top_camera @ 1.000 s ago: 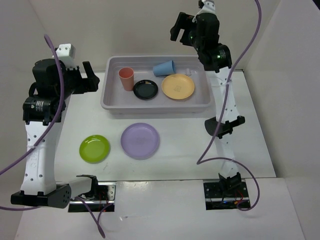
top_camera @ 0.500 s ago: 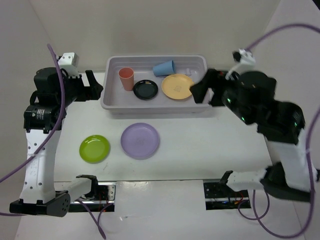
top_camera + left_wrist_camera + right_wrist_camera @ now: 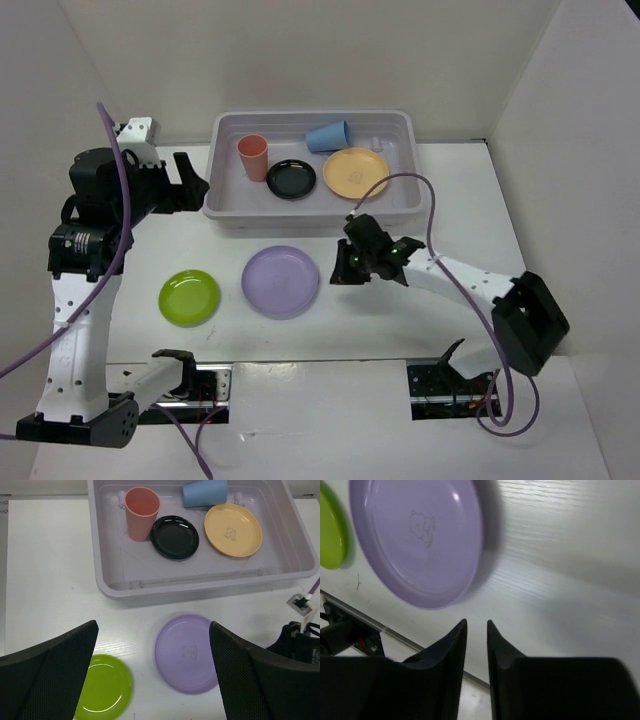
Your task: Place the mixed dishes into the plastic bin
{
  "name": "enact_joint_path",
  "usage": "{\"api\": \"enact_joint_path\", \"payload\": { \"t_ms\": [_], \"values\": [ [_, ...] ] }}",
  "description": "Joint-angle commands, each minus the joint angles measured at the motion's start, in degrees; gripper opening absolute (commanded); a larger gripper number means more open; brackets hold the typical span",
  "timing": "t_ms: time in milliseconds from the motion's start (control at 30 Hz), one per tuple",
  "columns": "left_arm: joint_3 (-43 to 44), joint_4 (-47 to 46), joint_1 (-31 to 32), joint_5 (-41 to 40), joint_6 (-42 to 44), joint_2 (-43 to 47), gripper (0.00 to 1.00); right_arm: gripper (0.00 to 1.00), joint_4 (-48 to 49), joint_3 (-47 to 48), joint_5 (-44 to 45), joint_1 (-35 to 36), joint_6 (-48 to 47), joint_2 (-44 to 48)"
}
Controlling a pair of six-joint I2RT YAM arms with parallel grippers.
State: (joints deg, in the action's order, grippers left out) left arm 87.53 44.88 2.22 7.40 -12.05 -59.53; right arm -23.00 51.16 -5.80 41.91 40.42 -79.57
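The plastic bin (image 3: 310, 216) at the back holds a salmon-pink cup (image 3: 253, 157) standing upright, a small black plate (image 3: 291, 178), a pale orange plate (image 3: 356, 173) and a blue cup (image 3: 329, 135) on its side. A lavender plate (image 3: 280, 281) and a lime green plate (image 3: 189, 297) lie on the table in front of it. My right gripper (image 3: 340, 268) is low over the table, just right of the lavender plate (image 3: 417, 535). Its jaws (image 3: 477, 622) stand a narrow gap apart with nothing between them. My left gripper (image 3: 153, 625) hangs wide open and empty, high above both plates.
White walls close the table in at the back and on both sides. The right arm's forearm (image 3: 460, 275) stretches low across the table's right half, with a purple cable (image 3: 425, 215) looping above it. The arm bases stand at the near edge.
The right arm has swung down from above the bin's far right corner to the table beside the lavender plate, and its jaws have narrowed. The left arm has barely moved.
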Motion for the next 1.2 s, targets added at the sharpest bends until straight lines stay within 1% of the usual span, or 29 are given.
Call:
{"api": "enact_joint_path", "payload": {
  "t_ms": [0,67,133,167,200,267,300,500,667,733,800,1100,1167],
  "values": [
    [-0.8,-1.3,0.2,-1.1,0.7,1.4,0.98,0.3,15.4,1.7,-2.1,4.1,3.1,-5.5],
    [-0.8,-0.8,0.2,-1.6,0.7,1.4,0.98,0.37,16.6,3.4,0.7,6.2,4.0,-9.4],
    [-0.8,-0.8,0.2,-2.1,0.7,1.4,0.98,0.42,17.7,5.1,2.5,9.2,5.5,-14.4],
    [-1.3,-0.2,0.2,-2.6,0.7,2.0,0.98,0.46,18.3,5.9,4.0,10.1,5.5,-15.8],
    [-1.3,-0.2,0.2,-2.7,0.7,2.0,0.99,0.48,18.3,6.6,4.6,11.3,6.2,-18.6],
    [-1.3,-0.2,0.2,-2.7,0.7,2.0,0.99,0.52,18.3,7.9,5.6,12.2,6.9,-21.0],
    [-1.3,-0.2,0.2,-2.7,1.2,2.0,0.99,0.52,18.3,8.6,6.5,13.0,6.9,-22.4],
    [-1.3,0.3,0.2,-2.7,1.2,2.0,0.99,0.52,16.7,9.7,9.8,14.4,8.3,-21.9],
    [-1.3,0.3,0.2,-2.7,1.2,1.4,0.99,0.52,11.5,10.3,15.4,16.1,8.3,-14.0],
    [-1.8,0.3,0.2,-2.0,1.2,1.4,0.99,0.52,9.9,10.3,19.1,16.1,8.3,-10.8],
    [-1.8,-0.2,0.2,-2.0,1.2,1.4,0.99,0.52,7.6,9.8,21.2,16.1,8.3,-10.2],
    [-2.4,-0.2,0.2,-1.4,1.2,0.9,0.99,0.52,7.5,5.7,22.9,11.6,9.9,-9.6],
    [-2.4,-0.2,0.2,-1.4,1.2,0.9,0.99,0.5,7.0,5.0,23.7,11.1,9.9,-10.1]
  ]
}}
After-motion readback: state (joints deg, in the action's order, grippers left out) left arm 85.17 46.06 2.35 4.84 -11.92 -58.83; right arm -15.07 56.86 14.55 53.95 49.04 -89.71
